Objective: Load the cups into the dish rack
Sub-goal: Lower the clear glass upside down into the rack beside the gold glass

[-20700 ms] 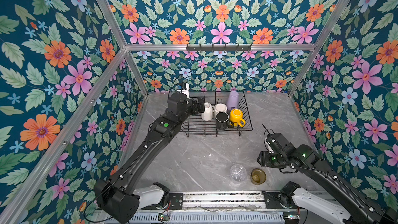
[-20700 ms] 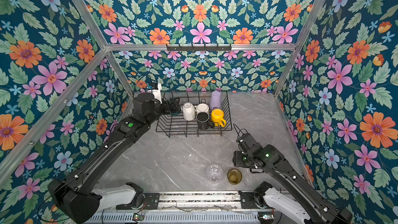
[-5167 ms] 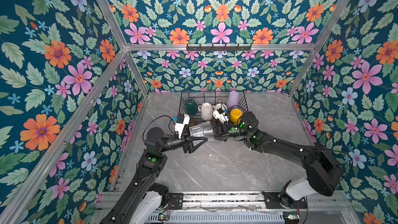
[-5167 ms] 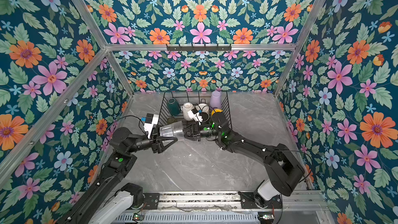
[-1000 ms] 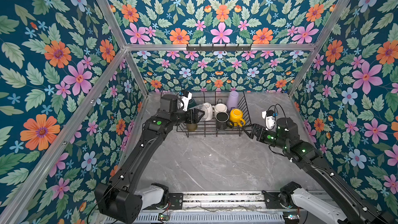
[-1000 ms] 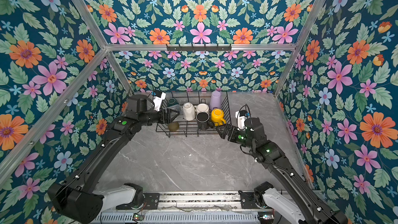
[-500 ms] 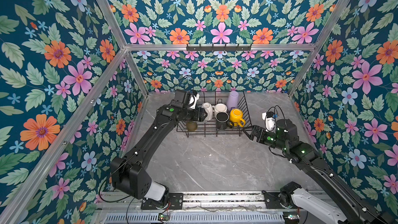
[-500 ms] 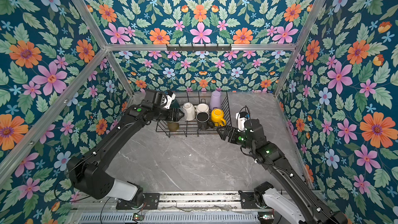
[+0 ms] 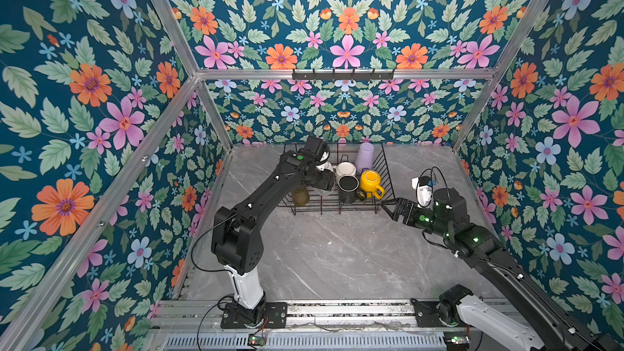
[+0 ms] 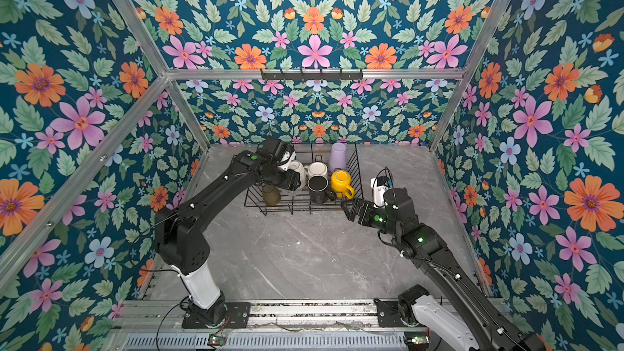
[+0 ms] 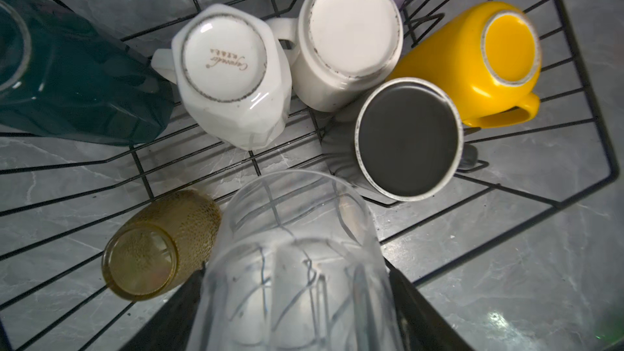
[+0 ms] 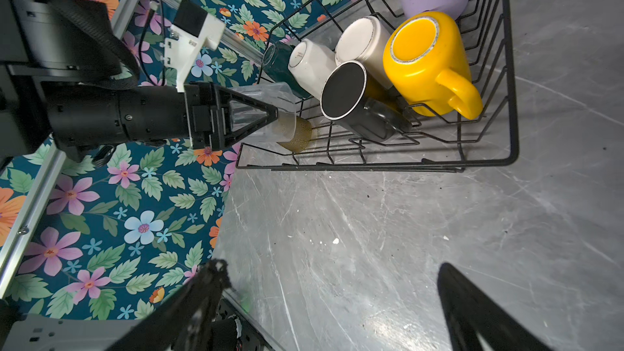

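Observation:
My left gripper (image 11: 295, 270) is shut on the clear glass (image 11: 297, 231), held mouth-down over the front of the black wire dish rack (image 9: 337, 212). Just beside it the amber glass (image 11: 158, 241) stands upside down in the rack. The dark green mug (image 11: 77, 79), white mug (image 11: 233, 79), cream mug (image 11: 351, 38), black mug (image 9: 348, 185), yellow mug (image 9: 369, 182) and lilac tumbler (image 9: 365, 157) also sit inverted in the rack. My right gripper (image 9: 391, 205) is open and empty, high over the table off the rack's front right corner.
The grey marble table (image 9: 337, 258) stretches from the rack to the front rail. Floral walls (image 9: 101, 130) close in on three sides. The left arm (image 9: 270, 190) reaches over the rack's left end.
My left gripper has come down over the rack's front with the clear glass in it, beside the amber glass. The right arm has risen and moved towards the rack's front right corner, its gripper opening wider.

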Tool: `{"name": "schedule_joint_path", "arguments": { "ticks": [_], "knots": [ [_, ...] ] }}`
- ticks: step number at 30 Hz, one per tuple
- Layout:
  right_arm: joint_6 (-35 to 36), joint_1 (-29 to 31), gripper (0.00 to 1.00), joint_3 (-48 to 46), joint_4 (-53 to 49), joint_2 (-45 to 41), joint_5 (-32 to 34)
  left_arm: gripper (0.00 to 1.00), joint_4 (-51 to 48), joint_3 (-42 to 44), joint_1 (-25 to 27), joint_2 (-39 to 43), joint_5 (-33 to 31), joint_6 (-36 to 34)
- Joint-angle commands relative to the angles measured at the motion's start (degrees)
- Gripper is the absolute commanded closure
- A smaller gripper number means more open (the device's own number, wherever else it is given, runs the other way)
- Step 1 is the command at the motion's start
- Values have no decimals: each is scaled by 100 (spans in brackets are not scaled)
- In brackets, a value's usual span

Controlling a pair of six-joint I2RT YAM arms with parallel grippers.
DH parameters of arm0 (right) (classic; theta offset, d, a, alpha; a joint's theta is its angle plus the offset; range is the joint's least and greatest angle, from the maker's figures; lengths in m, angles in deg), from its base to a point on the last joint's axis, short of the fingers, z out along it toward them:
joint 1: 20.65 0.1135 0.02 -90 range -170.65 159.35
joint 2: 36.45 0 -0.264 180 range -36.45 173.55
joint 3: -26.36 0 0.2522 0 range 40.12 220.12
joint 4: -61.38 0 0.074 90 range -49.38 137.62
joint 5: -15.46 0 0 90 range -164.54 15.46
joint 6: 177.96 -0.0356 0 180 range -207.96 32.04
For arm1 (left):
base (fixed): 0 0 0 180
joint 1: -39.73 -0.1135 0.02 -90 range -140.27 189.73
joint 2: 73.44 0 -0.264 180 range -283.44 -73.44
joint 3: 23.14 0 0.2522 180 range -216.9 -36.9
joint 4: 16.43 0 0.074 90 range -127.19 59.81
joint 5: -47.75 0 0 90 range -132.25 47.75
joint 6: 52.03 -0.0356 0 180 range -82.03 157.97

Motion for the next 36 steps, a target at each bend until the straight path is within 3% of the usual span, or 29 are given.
{"name": "schedule_joint_path", "arguments": {
  "ticks": [1,22,25,32,36],
  "knots": [
    [98,2,1,-7,13,-6,35,100,-309,-187,20,-219,-239,-136],
    [102,5,1,-113,100,20,43,100,-610,-738,138,-1629,-564,-282],
    [107,6,1,-113,94,12,42,91,-592,-761,138,-1730,-581,-247],
    [129,3,1,-113,74,-24,45,46,-583,-870,138,-1949,-615,-163],
    [143,2,1,-95,71,-24,45,32,-575,-861,138,-1979,-710,-134]
  ]
}}
